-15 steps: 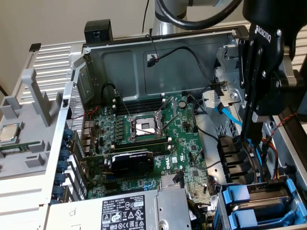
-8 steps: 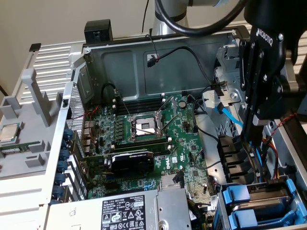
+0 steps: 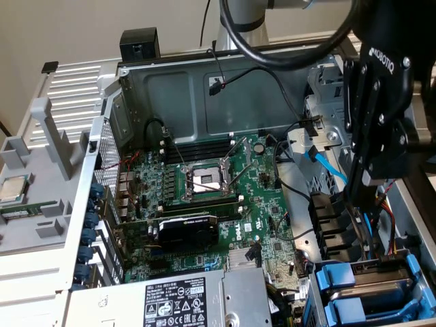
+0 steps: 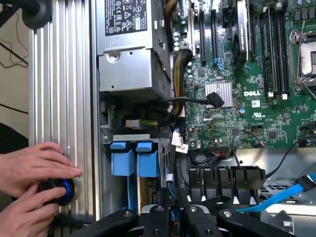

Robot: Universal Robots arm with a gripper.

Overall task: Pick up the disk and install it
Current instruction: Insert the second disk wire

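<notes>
My black gripper (image 3: 361, 184) hangs over the right side of the open computer case, above the drive bay. Its fingers (image 4: 170, 219) stand close together and shut, with nothing visibly held. Two blue-fronted carriers (image 3: 344, 289) sit side by side in the bay (image 4: 134, 158), just below the gripper. The upper one shows a flat grey top (image 3: 378, 269) between its blue rails. The disk's label is hidden, so I cannot tell which carrier holds the disk.
A person's hands (image 4: 29, 170) rest on a round black button with a blue ring (image 4: 61, 190) outside the case wall. The grey power supply (image 3: 197, 300) lies beside the bay. The motherboard (image 3: 204, 184), a blue cable (image 3: 327, 163) and black cables crowd the case.
</notes>
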